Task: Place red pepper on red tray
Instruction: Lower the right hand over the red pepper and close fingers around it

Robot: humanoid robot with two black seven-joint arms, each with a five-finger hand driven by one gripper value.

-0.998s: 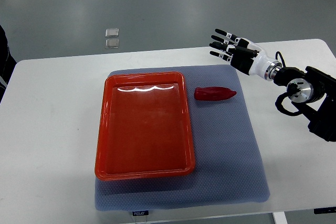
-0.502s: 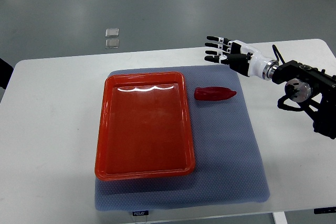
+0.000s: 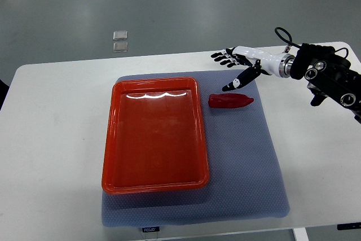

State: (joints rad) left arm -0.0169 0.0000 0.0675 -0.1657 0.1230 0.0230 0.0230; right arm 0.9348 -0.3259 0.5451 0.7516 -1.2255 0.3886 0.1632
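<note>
While the pepper lies crosswise on the mat just right of the tray — tip pointing right — the right hand hovers beyond it, fingers spread, holding nothing.

1. A white table with rounded corners stands on a grey floor.
2. A blue-grey textured mat lies across the table's middle.
3. Two small clear square pieces sit on the floor beyond the table, one just behind the other.
</note>
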